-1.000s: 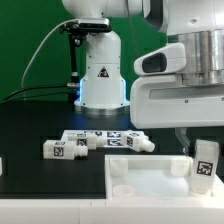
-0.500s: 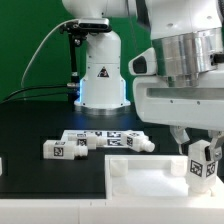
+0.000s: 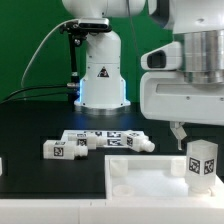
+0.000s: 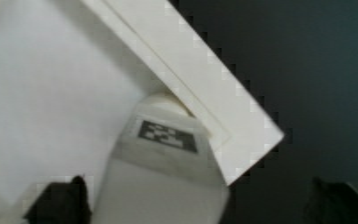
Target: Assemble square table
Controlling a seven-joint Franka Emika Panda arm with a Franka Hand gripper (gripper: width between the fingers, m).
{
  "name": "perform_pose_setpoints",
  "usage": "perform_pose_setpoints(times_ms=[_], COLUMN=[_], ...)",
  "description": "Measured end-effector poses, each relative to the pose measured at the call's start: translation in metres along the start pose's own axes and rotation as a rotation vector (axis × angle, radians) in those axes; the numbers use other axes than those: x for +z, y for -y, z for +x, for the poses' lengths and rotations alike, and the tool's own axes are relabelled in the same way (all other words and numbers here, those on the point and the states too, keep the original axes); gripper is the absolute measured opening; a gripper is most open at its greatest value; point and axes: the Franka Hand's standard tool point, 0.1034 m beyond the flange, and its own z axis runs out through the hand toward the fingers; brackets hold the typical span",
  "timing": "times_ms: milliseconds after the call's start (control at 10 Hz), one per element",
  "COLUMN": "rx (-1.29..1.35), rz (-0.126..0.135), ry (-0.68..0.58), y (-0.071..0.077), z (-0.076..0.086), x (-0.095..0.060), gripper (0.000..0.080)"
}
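**Leg upright, gripper wide open**

Loose legs (image 3: 62,149) lie sideways on the counter (image 3: 30,125). Right of them sits the tabletop (image 3: 148,176), partly cut off. At its right corner the upright leg (image 3: 201,162) stands, long axis vertical, just under the gripper (image 4: 202,203), whose jaws are wide and empty. Can't tell if it's seated.

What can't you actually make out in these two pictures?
- Wrist view: all blurred; the gripper shows only fingertips, cut off by the picture's edge.
- Exterior view: the right edge cuts off the gripper; only one finger shows.
- Exterior view: the upright leg hides its own foot, so whether it sits in a hole of the table top cannot be told.
- Exterior view: tags on the lying legs are too small to read.
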Motion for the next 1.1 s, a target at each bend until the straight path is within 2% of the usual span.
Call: perform_pose_setpoints(times_ms=[400, 700, 1100], rx=[-0.287, -0.703, -0.742], rz=[-0.001, -0.014, -0.011], ry=[0.001, -0.008, -0.016], y=[-0.001, -0.010, -0.010], z=[0.000, 0.003, 0.008], x=[0.002, 0.008, 0.007], gripper=[0.0649, 0.0649, 0.0649])
